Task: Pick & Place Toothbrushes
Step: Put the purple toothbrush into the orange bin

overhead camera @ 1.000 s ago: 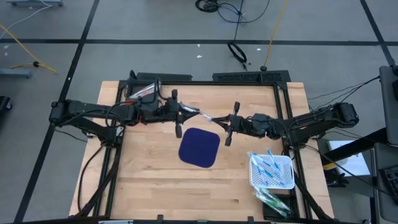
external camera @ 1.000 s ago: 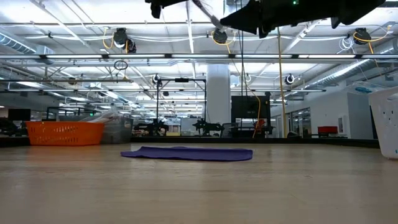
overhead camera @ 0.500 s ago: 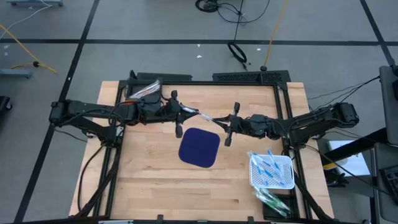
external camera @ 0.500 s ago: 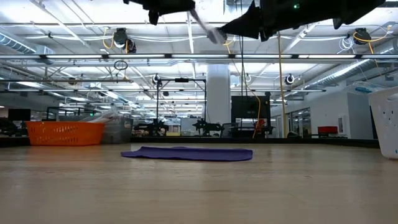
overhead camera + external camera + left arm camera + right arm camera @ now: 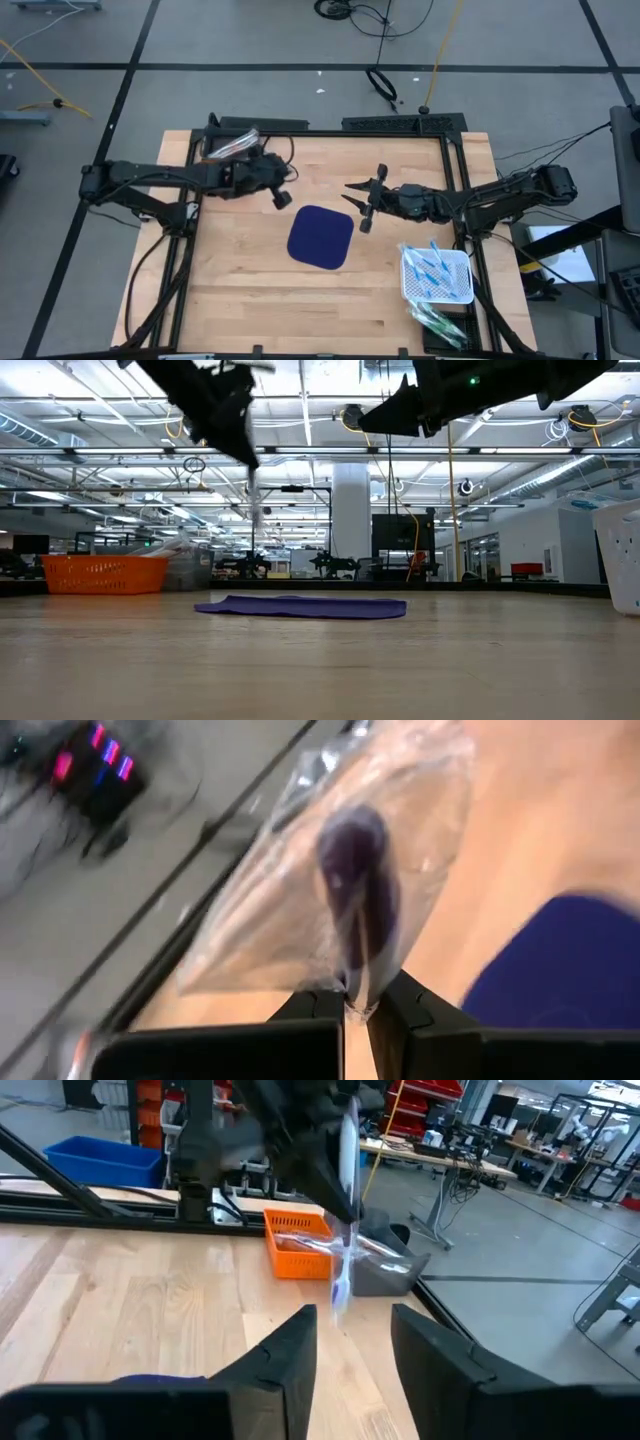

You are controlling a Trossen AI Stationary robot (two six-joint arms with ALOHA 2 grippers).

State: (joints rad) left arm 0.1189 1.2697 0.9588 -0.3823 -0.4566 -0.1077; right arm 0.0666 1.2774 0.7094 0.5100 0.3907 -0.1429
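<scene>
Left tool [image 5: 355, 1010] pinches wrapped toothbrush [image 5: 360, 910]; overhead hides it.

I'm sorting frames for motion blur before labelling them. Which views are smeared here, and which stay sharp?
Left wrist view: heavily smeared, the wrapped toothbrush and background streaked. Low view: the left gripper is blurred, the dark blue mat crisp. High view: sharp throughout. Right wrist view: mostly sharp, with the hanging toothbrush slightly soft.

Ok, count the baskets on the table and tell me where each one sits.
2. A white basket holding blue toothbrushes sits at the table's right side. An orange basket sits at its left side, near a corner. More may be hidden.
</scene>
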